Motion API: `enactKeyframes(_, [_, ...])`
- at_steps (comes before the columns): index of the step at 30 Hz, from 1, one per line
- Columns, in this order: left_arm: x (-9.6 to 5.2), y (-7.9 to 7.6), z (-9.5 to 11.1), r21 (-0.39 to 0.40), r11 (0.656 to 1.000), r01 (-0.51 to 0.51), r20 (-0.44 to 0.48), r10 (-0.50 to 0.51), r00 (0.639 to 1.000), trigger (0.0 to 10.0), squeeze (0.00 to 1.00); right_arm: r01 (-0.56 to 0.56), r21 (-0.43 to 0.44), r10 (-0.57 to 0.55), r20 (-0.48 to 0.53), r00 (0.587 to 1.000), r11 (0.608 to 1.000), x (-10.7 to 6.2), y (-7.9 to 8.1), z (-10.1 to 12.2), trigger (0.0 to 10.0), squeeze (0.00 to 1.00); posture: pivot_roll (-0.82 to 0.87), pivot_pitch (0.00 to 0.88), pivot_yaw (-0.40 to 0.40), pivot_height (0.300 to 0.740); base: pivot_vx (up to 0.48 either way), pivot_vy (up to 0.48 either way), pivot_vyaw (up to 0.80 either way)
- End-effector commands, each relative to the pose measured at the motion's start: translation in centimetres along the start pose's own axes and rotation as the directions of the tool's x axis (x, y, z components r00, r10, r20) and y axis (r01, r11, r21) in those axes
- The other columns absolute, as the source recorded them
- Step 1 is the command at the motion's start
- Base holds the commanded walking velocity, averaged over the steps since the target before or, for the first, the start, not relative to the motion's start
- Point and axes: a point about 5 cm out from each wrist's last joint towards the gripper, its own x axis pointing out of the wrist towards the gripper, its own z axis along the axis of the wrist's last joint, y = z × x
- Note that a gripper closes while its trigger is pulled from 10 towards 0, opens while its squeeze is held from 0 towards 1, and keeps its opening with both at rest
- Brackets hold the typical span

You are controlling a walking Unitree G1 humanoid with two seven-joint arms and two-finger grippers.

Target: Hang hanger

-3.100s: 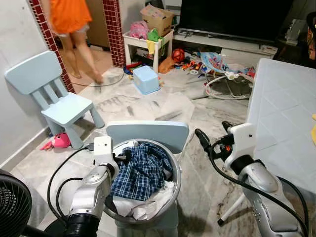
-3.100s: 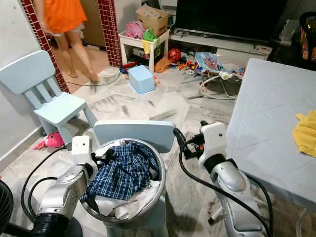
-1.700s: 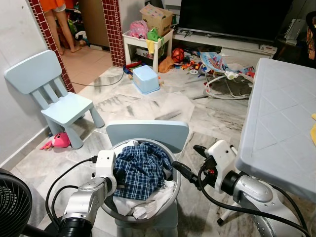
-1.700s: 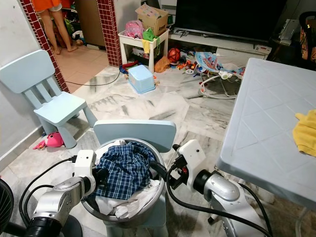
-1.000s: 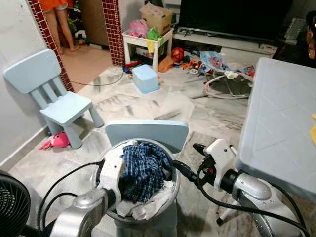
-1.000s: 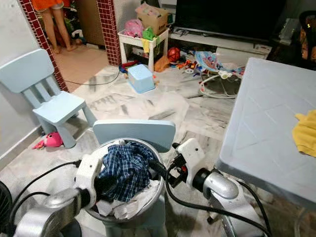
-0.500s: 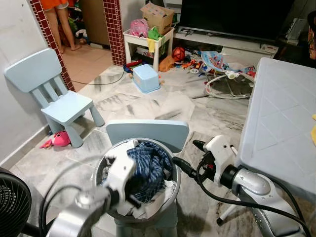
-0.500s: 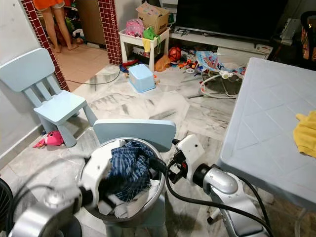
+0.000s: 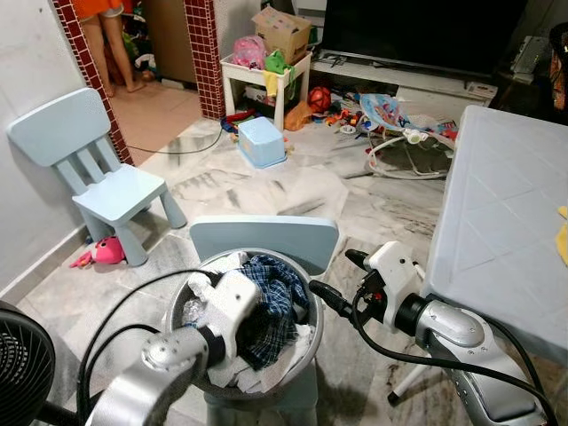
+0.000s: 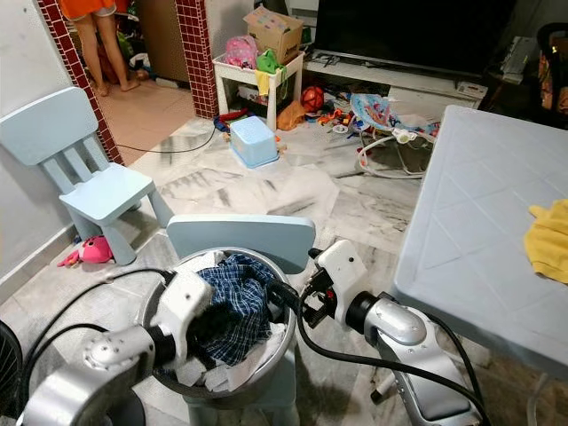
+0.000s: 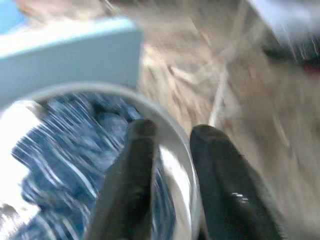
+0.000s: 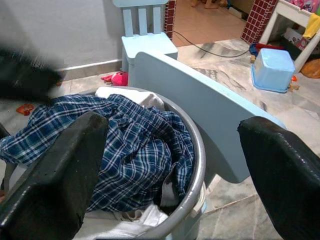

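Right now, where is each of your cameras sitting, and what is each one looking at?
Head eyes: both look down at the round metal basin of clothes on a pale blue chair; both silver arms show.
Left wrist: looks along the left tool, blurred, over the basin's rim.
Right wrist: looks between the right tool's spread fingers at the blue checked shirt.
Shared: basin, shirt and chair back.

We see the metal basin [image 9: 312, 333] heaped with plaid cloth [image 10: 238, 302], its chair back [image 9: 264, 240] walling the far side. The pale table [image 10: 479, 240] hems in our right, with a narrow strip of marble floor [image 9: 364, 222] between them.
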Motion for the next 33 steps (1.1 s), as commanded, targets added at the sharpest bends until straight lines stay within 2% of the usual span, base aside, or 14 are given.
enactKeyframes(1, [0.0, 1.9, 0.6, -0.048, 0.99, -0.134, 0.047, 0.136, 0.99, 10.0, 1.0, -0.007, -0.013, 0.007, 0.002, 1.0, 1.0, 0.1, -0.1, 0.1, 10.0, 0.0, -0.11, 0.0, -0.029, 0.74, 0.0, 0.0, 0.0])
enactKeyframes(4, [0.0, 4.1, 1.1, -0.136, 0.954, -0.266, 0.086, 0.279, 0.957, 10.0, 1.0, -0.005, -0.015, 0.005, 0.004, 1.0, 1.0, 0.2, -0.1, 0.1, 10.0, 0.0, -0.12, 0.0, -0.028, 0.74, 0.0, 0.0, 0.0])
enactKeyframes(8, [0.5, 8.0, -0.1, -0.223, 0.878, -0.424, 0.016, 0.438, 0.899, 10.0, 1.0, 0.001, -0.018, -0.001, 0.005, 1.0, 1.0, -0.1, -0.2, 0.2, 10.0, 0.0, -0.13, 0.0, -0.035, 0.74, 0.0, 0.0, 0.0])
enactKeyframes(9, [0.8, 8.4, -0.3, -0.243, 0.866, -0.437, 0.001, 0.451, 0.893, 10.0, 1.0, 0.002, -0.018, -0.002, 0.004, 1.0, 1.0, -0.2, -0.2, 0.2, 10.0, 0.0, -0.14, 0.0, -0.038, 0.74, 0.0, 0.0, 0.0])
enactKeyframes(12, [2.1, 8.6, -0.8, -0.29, 0.85, -0.441, -0.041, 0.449, 0.893, 10.0, 1.0, 0.003, -0.018, -0.003, 0.004, 1.0, 1.0, -0.5, -0.1, 0.2, 10.0, 0.0, -0.14, 0.0, -0.043, 0.74, 0.0, 0.0, 0.0])
enactKeyframes(13, [3.3, 8.7, -1.2, -0.339, 0.826, -0.451, -0.078, 0.453, 0.888, 10.0, 1.0, 0.003, -0.016, -0.003, 0.002, 1.0, 1.0, -0.5, 0.0, 0.2, 10.0, 0.0, -0.14, 0.0, -0.048, 0.74, 0.0, 0.0, 0.0])
enactKeyframes(15, [5.1, 8.2, -1.7, -0.384, 0.811, -0.441, -0.119, 0.43, 0.895, 10.0, 1.0, -0.004, -0.025, 0.004, 0.0, 1.0, 1.0, -0.4, 0.2, 0.2, 10.0, 0.0, -0.15, 0.0, -0.049, 0.74, 0.0, 0.0, 0.0])
enactKeyframes(19, [7.1, 7.5, -1.8, -0.38, 0.834, -0.4, -0.158, 0.368, 0.916, 10.0, 1.0, -0.012, -0.039, 0.012, 0.005, 1.0, 0.999, -0.4, 0.4, 0.4, 10.0, 0.0, -0.17, 0.0, -0.045, 0.74, 0.0, 0.0, 0.0])
enactKeyframes(24, [7.4, 7.7, -2.8, -0.396, 0.82, -0.413, -0.216, 0.354, 0.91, 10.0, 1.0, -0.008, -0.04, 0.008, 0.001, 1.0, 0.999, -0.5, 0.3, 0.3, 10.0, 0.0, -0.17, 0.0, -0.036, 0.74, 0.0, 0.0, 0.0])
enactKeyframes(25, [7.3, 7.7, -3.4, -0.389, 0.822, -0.416, -0.246, 0.343, 0.907, 10.0, 0.0, -0.003, -0.042, 0.003, 0.0, 1.0, 0.999, -0.5, 0.3, 0.2, 10.0, 0.0, -0.17, 0.0, -0.03, 0.74, 0.0, 0.0, 0.0])
enactKeyframes(30, [7.3, 7.9, -4.6, -0.442, 0.79, -0.425, -0.29, 0.323, 0.901, 10.0, 0.0, 0.006, -0.043, -0.006, 0.001, 1.0, 0.999, -0.4, 0.3, 0.2, 10.0, 0.0, -0.16, 0.0, -0.019, 0.74, 0.0, 0.0, 0.0])
enactKeyframes(31, [7.3, 7.8, -4.7, -0.453, 0.788, -0.417, -0.291, 0.311, 0.905, 2.1, 0.0, 0.007, -0.044, -0.007, 0.0, 1.0, 0.999, -0.4, 0.3, 0.2, 10.0, 0.0, -0.16, 0.0, -0.019, 0.74, 0.0, 0.0, 0.0])
enactKeyframes(32, [7.3, 7.7, -4.8, -0.462, 0.788, -0.408, -0.29, 0.301, 0.909, 0.4, 0.0, 0.008, -0.044, -0.008, 0.0, 1.0, 0.999, -0.4, 0.3, 0.2, 10.0, 0.0, -0.16, 0.0, -0.018, 0.74, 0.0, 0.0, 0.0])
enactKeyframes(33, [7.4, 7.5, -4.9, -0.467, 0.791, -0.396, -0.287, 0.288, 0.914, 0.0, 0.0, 0.008, -0.045, -0.008, -0.001, 1.0, 0.999, -0.4, 0.3, 0.1, 10.0, 0.0, -0.16, 0.0, -0.018, 0.74, 0.0, 0.0, 0.0])
